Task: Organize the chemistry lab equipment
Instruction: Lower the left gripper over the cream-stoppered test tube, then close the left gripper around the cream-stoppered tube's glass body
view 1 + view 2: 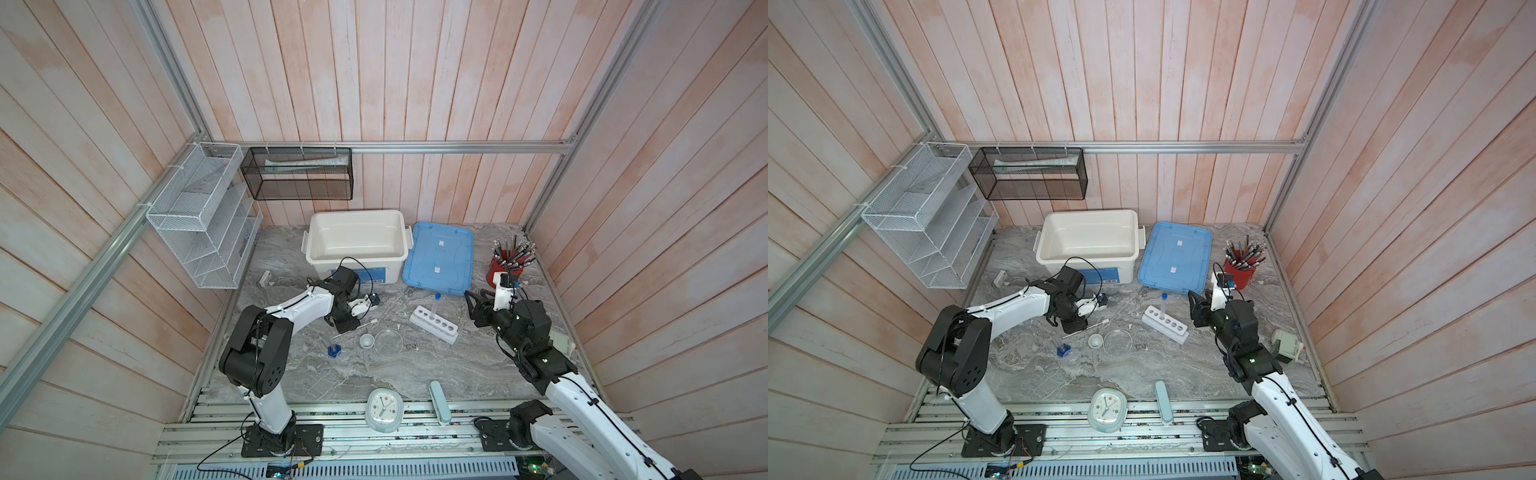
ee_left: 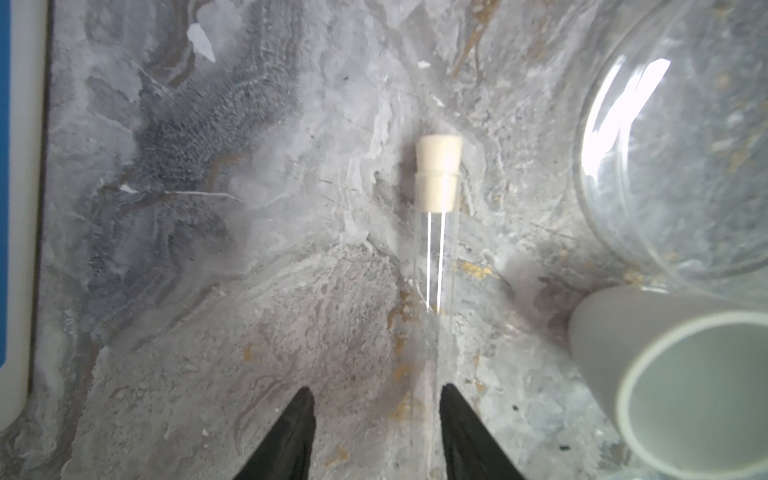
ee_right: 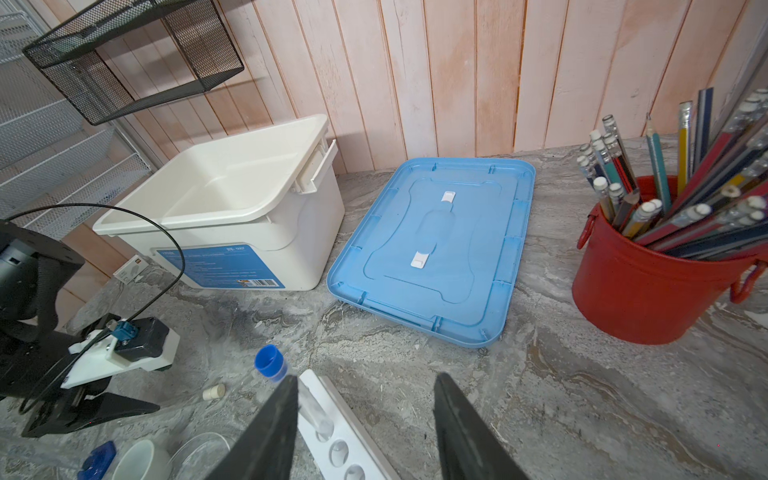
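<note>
- 2 spread jaws of the left gripper [image 2: 376,390] hang over the white-capped tube [image 2: 436,249], which lies flat on the table [image 2: 208,291], nearly against 1 fingertip [image 2: 453,415].
- Closing this far off-centre could roll the slick glass toward the nearby petri dish [image 2: 665,166].
- The tube's far end is cut off from view; the right gripper [image 3: 365,378] stands spread, empty.

blue-cap tube [image 1: 436,307] racked, white-cap tube [image 2: 436,257] seemingly flat

Blue label [image 3: 216,266] on white bin [image 3: 299,232], barcode visible, print seemingly too blurred to read
</note>
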Controlling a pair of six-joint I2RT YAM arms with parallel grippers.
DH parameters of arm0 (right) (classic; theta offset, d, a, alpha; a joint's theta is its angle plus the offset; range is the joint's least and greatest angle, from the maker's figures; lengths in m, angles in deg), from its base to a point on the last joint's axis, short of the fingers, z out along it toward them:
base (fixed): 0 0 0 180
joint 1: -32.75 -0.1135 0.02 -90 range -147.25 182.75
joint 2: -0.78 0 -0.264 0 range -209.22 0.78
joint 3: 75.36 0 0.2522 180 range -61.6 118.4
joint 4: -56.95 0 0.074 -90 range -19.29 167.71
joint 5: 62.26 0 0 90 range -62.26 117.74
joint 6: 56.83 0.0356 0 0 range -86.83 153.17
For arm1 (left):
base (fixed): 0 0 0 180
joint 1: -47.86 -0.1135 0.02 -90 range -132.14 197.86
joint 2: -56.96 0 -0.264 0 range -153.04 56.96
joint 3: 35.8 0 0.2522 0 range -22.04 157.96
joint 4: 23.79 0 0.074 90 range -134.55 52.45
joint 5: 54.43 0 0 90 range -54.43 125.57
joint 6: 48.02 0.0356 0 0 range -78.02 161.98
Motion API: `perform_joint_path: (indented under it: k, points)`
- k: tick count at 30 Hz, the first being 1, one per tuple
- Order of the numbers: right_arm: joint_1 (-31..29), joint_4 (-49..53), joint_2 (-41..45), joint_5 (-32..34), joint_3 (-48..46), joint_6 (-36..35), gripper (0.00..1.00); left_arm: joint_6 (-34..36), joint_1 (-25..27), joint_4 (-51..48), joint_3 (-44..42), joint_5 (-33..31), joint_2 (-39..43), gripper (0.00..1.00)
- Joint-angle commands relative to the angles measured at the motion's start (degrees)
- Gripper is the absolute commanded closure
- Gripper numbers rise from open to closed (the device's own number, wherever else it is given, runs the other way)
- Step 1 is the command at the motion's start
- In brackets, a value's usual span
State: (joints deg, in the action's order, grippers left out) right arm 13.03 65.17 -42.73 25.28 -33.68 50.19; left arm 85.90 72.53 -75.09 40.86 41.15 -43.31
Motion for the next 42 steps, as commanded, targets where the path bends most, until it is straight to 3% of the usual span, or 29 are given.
perform_joint_path:
  k: [1,21,42]
  points:
    - [0.5,-1.9,-0.3,-0.9,-0.5,0.7,0.46,0.1,0.9,-0.1,1.3,0.8,-2.0,0.5]
    - [2.2,-2.6,-0.4,-1.8,-1.2,0.8,0.46,-0.4,1.4,0.2,2.1,1.2,-5.6,0.69]
    - [2.9,-2.5,0.0,-1.5,-1.8,1.2,0.47,-0.7,2.1,1.0,2.3,2.0,-8.2,0.74]
